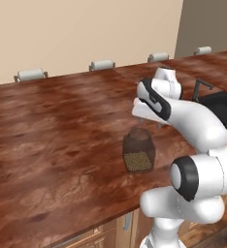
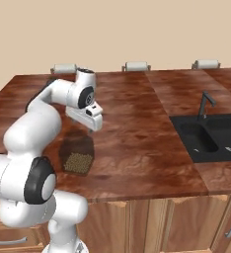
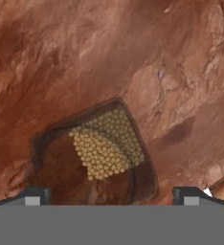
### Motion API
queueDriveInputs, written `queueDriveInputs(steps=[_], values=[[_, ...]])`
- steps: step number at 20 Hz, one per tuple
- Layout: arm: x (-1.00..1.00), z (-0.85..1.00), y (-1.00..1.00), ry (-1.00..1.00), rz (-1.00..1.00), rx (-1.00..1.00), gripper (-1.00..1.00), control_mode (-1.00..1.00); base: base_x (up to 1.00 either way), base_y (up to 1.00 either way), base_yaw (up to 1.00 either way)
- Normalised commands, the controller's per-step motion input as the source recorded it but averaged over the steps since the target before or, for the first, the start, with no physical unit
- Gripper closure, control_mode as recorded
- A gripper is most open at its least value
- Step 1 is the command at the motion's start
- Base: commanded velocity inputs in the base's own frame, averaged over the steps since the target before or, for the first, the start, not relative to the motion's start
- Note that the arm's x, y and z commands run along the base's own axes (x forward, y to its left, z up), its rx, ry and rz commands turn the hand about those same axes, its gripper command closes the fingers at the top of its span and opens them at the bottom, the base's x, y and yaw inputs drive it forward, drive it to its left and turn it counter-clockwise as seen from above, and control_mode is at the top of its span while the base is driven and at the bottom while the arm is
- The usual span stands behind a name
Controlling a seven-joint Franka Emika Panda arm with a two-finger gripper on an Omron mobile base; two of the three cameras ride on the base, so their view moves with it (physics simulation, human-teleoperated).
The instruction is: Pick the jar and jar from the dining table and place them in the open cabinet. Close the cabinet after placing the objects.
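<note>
The wider, round-shouldered jar (image 1: 138, 151) of dark glass, holding olive-yellow pellets, stands upright on the reddish-brown dining table (image 1: 62, 121) near its front edge. My gripper (image 1: 150, 122) hangs just above and slightly behind it, pointing down. In the hand view the jar (image 3: 99, 153) lies below and between the two dark fingertips (image 3: 35, 195), which stand wide apart: the gripper (image 3: 111, 196) is open and holds nothing. The right base view shows the jar (image 2: 78, 154) under the gripper (image 2: 91, 127). The slim jar and the cabinet are out of view.
Pale grey chair backs (image 1: 30, 74) line the table's far edge. A black sink (image 2: 206, 136) with a dark faucet (image 2: 205, 101) is set into the top on the right. Wooden drawers and doors (image 2: 162, 222) run below the front edge.
</note>
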Motion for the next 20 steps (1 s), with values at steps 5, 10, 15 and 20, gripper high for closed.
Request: queueDriveInputs(steps=[5, 10, 15, 20], values=[[-0.01, -0.01, 0.18, 0.35, 0.0, -0.18, -1.0, -1.0, 0.0, 0.0, 0.0], [0.0, -0.05, 0.07, 0.06, 0.0, -0.19, -1.0, -1.0, 0.0, 0.0, 0.0], [0.0, -0.46, -0.17, -0.19, -0.01, 0.03, -1.0, -1.0, 0.0, 0.0, 0.0], [0.0, -0.41, -0.29, -0.1, -0.05, 0.12, -1.0, -1.0, 0.0, 0.0, 0.0]])
